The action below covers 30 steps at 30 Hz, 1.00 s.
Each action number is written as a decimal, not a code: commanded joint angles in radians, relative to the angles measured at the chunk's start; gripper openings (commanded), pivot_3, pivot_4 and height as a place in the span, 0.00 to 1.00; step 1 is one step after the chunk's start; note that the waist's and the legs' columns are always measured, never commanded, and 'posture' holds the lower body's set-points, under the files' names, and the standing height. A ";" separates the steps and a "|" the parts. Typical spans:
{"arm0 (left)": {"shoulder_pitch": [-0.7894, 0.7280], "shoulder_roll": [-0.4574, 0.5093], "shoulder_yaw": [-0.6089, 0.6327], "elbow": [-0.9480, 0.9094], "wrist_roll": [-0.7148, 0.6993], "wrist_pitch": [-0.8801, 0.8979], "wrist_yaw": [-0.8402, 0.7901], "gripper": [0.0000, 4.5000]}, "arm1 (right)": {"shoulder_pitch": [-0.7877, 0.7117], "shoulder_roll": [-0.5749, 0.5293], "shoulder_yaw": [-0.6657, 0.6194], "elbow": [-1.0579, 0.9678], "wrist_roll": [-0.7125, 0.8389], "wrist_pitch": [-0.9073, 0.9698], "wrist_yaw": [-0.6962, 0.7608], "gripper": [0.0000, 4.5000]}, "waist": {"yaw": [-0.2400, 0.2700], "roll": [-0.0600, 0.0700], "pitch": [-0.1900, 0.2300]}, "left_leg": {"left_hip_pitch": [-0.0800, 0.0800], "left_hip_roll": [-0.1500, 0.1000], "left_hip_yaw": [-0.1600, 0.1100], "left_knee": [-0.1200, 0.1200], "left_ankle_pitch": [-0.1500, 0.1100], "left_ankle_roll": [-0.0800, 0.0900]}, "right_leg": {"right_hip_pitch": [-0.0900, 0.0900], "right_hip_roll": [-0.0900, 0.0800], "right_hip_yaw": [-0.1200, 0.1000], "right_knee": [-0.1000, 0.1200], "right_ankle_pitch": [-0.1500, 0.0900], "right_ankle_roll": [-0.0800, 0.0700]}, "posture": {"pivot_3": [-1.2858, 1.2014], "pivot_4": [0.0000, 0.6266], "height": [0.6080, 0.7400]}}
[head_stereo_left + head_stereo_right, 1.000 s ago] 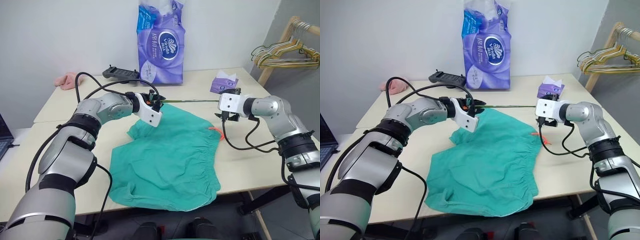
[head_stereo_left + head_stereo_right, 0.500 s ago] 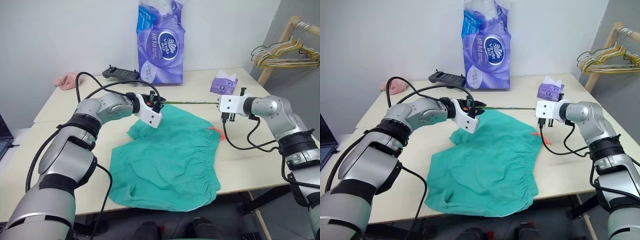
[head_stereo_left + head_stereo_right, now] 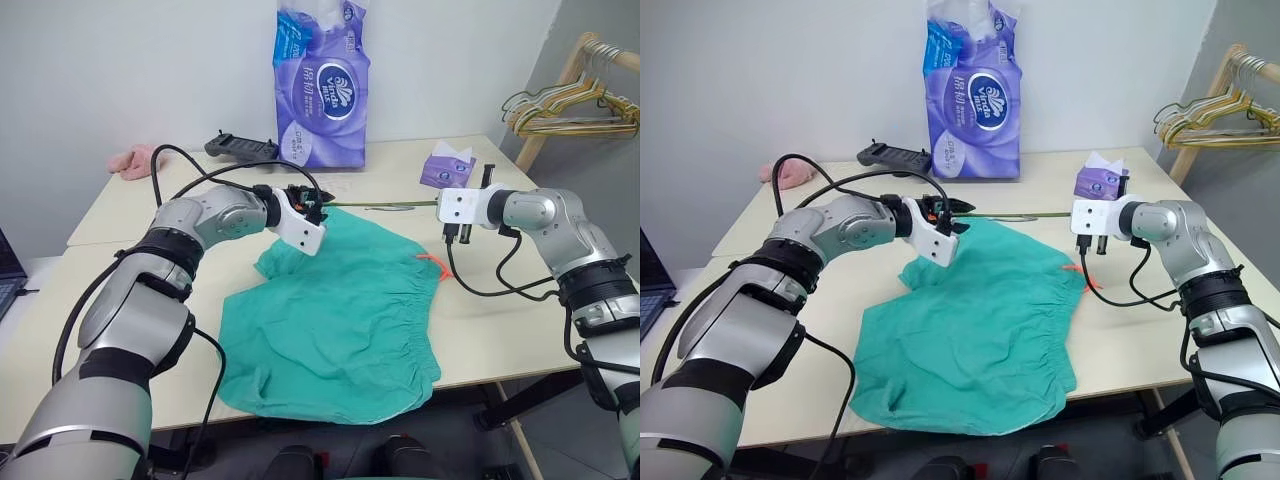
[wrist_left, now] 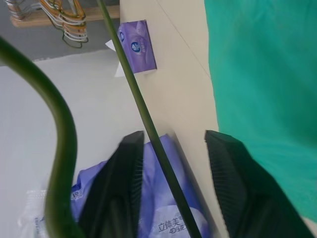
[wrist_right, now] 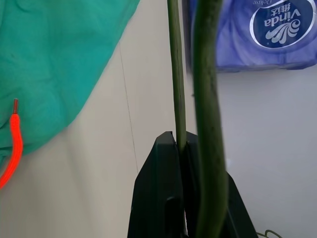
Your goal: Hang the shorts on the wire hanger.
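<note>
Teal shorts (image 3: 335, 315): spread flat on the pale table (image 3: 130, 215), centre of the frame; an orange drawstring (image 3: 432, 264) pokes out at their right edge.
Wire hanger (image 3: 385, 205): thin olive-grey wire, held level above the table just beyond the shorts' top edge, spanning between both grippers at mid-frame.
Right gripper (image 3: 447, 205): right of centre, fingers pinched tight on the hanger wire; the wrist view shows the wire clamped between them.
Left gripper (image 4: 171, 148): left of centre, fingers parted, the wire passing loose through the gap, touching neither finger.
Purple tissue pack (image 3: 322, 80): upright at top centre.
Small tissue box (image 3: 447, 166): behind the right gripper.
Spare hangers (image 3: 570, 105): bunched on a wooden rack, upper right.
</note>
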 commanded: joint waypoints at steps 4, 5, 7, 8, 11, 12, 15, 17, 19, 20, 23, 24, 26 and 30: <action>-0.010 0.014 0.048 -0.017 -0.053 -0.003 0.001 0.94 | 0.003 -0.011 -0.020 -0.062 0.021 0.005 0.008 0.00 | 0.000 0.000 0.000 | 0.000 0.000 0.000 0.000 0.000 0.000 | 0.000 0.000 0.000 0.000 0.000 0.000 | 0.56 0.02 1.00; -0.010 0.018 0.053 -0.016 -0.058 -0.001 0.003 0.99 | 0.009 -0.013 -0.021 -0.067 0.022 0.006 0.009 0.00 | 0.000 0.000 0.000 | 0.000 0.000 0.000 0.000 0.000 0.000 | 0.000 0.000 0.000 0.000 0.000 0.000 | 0.56 0.02 1.00; -0.010 0.025 0.064 -0.013 -0.074 -0.003 -0.001 0.99 | 0.023 -0.017 -0.025 -0.073 0.028 0.016 0.014 0.00 | 0.000 0.000 0.000 | 0.000 0.000 0.000 0.000 0.000 0.000 | 0.000 0.000 0.000 0.000 0.000 0.000 | 0.56 0.03 1.00; -0.007 0.030 0.075 -0.014 -0.089 -0.008 -0.005 0.99 | 0.031 -0.022 -0.026 -0.073 0.028 0.018 0.015 0.00 | 0.000 0.000 0.000 | 0.000 0.000 0.000 0.000 0.000 0.000 | 0.000 0.000 0.000 0.000 0.000 0.000 | 0.56 0.03 1.00; 0.012 0.040 0.109 -0.024 -0.156 -0.025 -0.045 0.99 | 0.057 -0.034 -0.035 -0.075 0.043 0.037 0.022 0.00 | 0.000 0.000 0.000 | 0.000 0.000 0.000 0.000 0.000 0.000 | 0.000 0.000 0.000 0.000 0.000 0.000 | 0.56 0.03 1.00; 0.022 0.044 0.121 -0.032 -0.183 -0.035 -0.066 0.99 | 0.066 -0.033 -0.044 -0.073 0.059 0.057 0.028 0.00 | 0.000 0.000 0.000 | 0.000 0.000 0.000 0.000 0.000 0.000 | 0.000 0.000 0.000 0.000 0.000 0.000 | 0.56 0.02 1.00; 0.055 0.052 0.148 -0.062 -0.257 -0.047 -0.141 0.99 | 0.082 -0.039 -0.057 -0.059 0.080 0.091 0.034 0.00 | -0.001 -0.001 0.000 | 0.000 0.000 0.000 0.000 0.000 0.000 | 0.000 0.000 0.000 0.000 0.000 0.000 | 0.56 0.03 1.00; 0.075 0.061 0.157 -0.084 -0.280 -0.046 -0.172 0.99 | 0.090 -0.030 -0.078 -0.054 0.115 0.136 0.044 0.00 | -0.001 -0.001 0.000 | 0.001 0.000 0.000 0.000 0.000 0.000 | 0.000 0.000 0.000 0.000 0.000 0.000 | 0.56 0.02 1.00; 0.094 0.067 0.164 -0.103 -0.290 -0.039 -0.192 0.99 | 0.096 -0.018 -0.099 -0.056 0.149 0.185 0.056 0.00 | -0.001 -0.001 0.000 | 0.001 0.000 0.000 0.001 0.000 0.000 | 0.000 0.000 0.000 0.001 0.000 0.000 | 0.56 0.02 1.00; 0.105 0.069 0.172 -0.112 -0.305 -0.033 -0.203 0.99 | 0.097 -0.022 -0.099 -0.046 0.149 0.185 0.053 0.00 | -0.001 -0.001 -0.001 | 0.001 0.000 0.001 0.001 0.000 0.000 | 0.000 0.000 0.000 0.001 0.000 0.000 | 0.56 0.02 1.00; 0.139 0.074 0.205 -0.148 -0.356 -0.017 -0.234 0.99 | 0.105 -0.036 -0.100 -0.032 0.148 0.181 0.048 0.00 | -0.001 -0.001 -0.001 | 0.001 0.000 0.000 0.001 0.000 0.000 | 0.000 0.000 0.000 0.001 0.000 0.000 | 0.56 0.02 1.00; 0.161 0.068 0.229 -0.175 -0.417 0.007 -0.271 0.99 | 0.115 -0.047 -0.105 -0.026 0.152 0.178 0.051 0.00 | -0.001 -0.001 -0.001 | 0.001 0.000 0.000 0.001 0.000 0.000 | 0.000 0.000 0.000 0.001 0.000 0.000 | 0.56 0.02 1.00; 0.232 0.048 0.283 -0.279 -0.597 0.132 -0.397 0.99 | 0.144 -0.077 -0.113 -0.020 0.159 0.169 0.069 0.00 | -0.001 -0.001 -0.001 | 0.001 0.000 0.000 0.001 0.000 0.000 | 0.000 0.000 0.000 0.001 0.000 0.000 | 0.56 0.02 1.00; 0.416 0.047 0.351 -0.604 -0.902 0.442 -0.590 0.99 | 0.207 -0.136 -0.136 -0.039 0.195 0.177 0.115 0.00 | -0.002 -0.001 -0.001 | 0.000 0.000 0.000 0.001 0.000 0.000 | 0.000 -0.001 0.000 0.000 0.000 0.000 | 0.56 0.02 1.00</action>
